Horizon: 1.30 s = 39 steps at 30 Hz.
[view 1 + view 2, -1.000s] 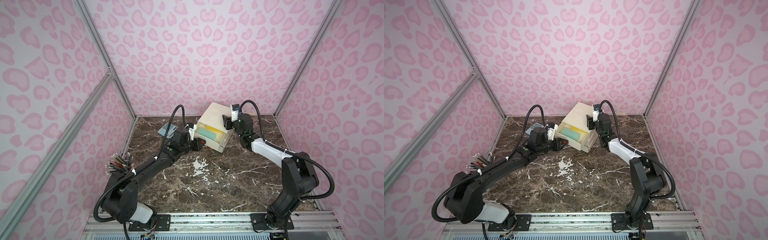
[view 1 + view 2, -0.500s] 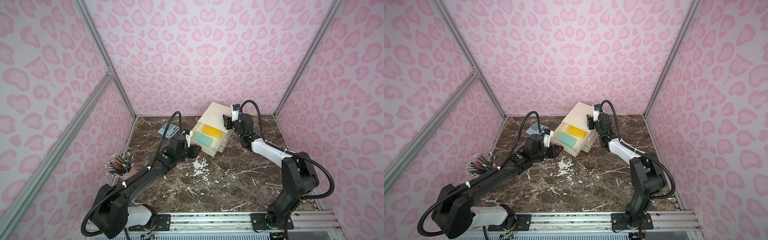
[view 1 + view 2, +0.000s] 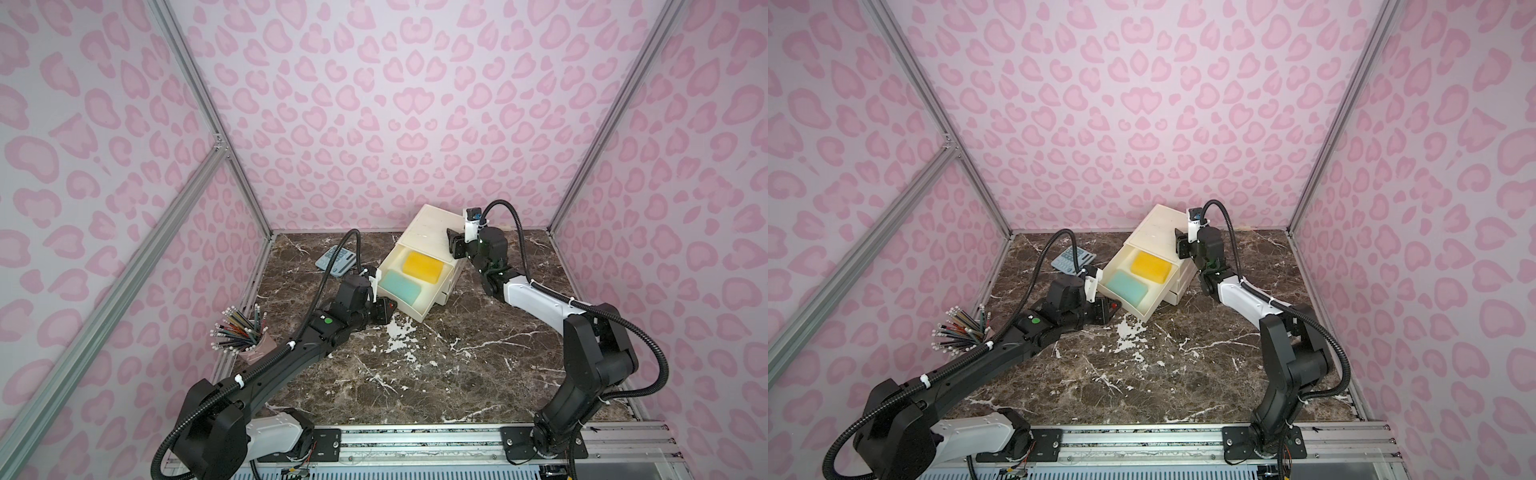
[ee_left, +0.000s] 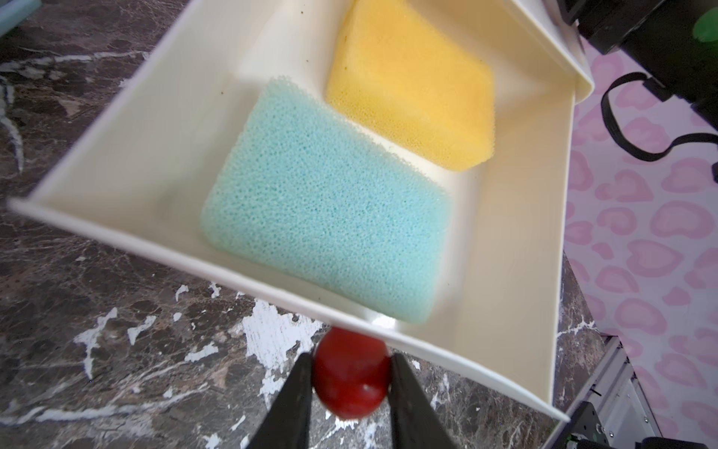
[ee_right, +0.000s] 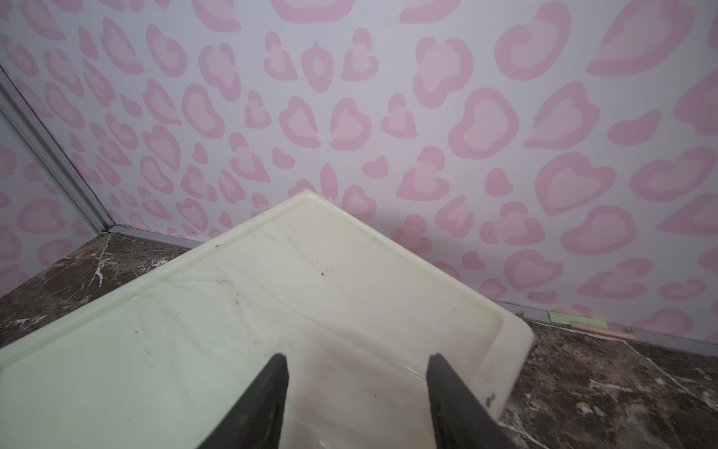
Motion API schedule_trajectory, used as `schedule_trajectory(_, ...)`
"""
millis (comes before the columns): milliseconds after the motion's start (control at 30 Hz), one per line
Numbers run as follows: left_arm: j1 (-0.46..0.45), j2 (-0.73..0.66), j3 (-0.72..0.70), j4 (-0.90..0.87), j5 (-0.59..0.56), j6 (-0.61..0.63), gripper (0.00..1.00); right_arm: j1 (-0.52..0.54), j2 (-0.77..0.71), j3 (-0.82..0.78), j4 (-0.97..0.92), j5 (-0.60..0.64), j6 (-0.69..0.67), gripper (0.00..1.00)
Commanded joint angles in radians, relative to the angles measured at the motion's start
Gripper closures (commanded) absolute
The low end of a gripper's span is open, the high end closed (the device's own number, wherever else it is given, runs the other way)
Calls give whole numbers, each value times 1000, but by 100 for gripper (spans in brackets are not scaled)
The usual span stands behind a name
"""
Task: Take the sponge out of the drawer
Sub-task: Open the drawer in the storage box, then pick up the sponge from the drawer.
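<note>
Over the last second the drawer (image 3: 409, 311) was drawn further out by the left gripper (image 4: 351, 362), which was clamped on its red knob (image 4: 351, 388). The yellow sponge (image 4: 412, 85) was uncovered beside the teal sponge (image 4: 326, 233), both lying inside and judged reachable. The right gripper (image 5: 357, 363), fingers apart, was rested on the cabinet (image 5: 272, 291). No writing could be read.
</note>
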<state>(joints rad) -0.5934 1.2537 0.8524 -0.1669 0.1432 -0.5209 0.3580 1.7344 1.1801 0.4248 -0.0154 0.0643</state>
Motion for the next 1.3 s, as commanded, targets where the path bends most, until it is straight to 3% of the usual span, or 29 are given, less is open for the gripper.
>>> schedule_trajectory(0, -5, 12, 9, -60, -34, -4, 61, -4, 22, -15, -132, 33, -22, 41)
schedule_trajectory(333, -19, -96, 14, -122, -78, 25, 27, -4, 40, -9, -129, 31, -27, 41)
schedule_trajectory(433, -20, -162, 43, -160, -73, 77, 1, -4, 40, -10, -131, 33, -33, 41)
schedule_trajectory(633, -20, -135, 181, -174, -51, 217, 2, -5, 27, -20, -135, 46, -41, 41)
schedule_trajectory(867, -20, 172, 444, -202, 43, 362, 1, -4, -2, -44, -132, 52, -39, 41)
schedule_trajectory(1000, -20, 310, 553, -231, 52, 386, 10, -4, -12, -54, -135, 67, -40, 41)
schedule_trajectory(1267, -19, 447, 653, -253, -29, 412, 21, -4, 3, -37, -137, 64, -40, 41)
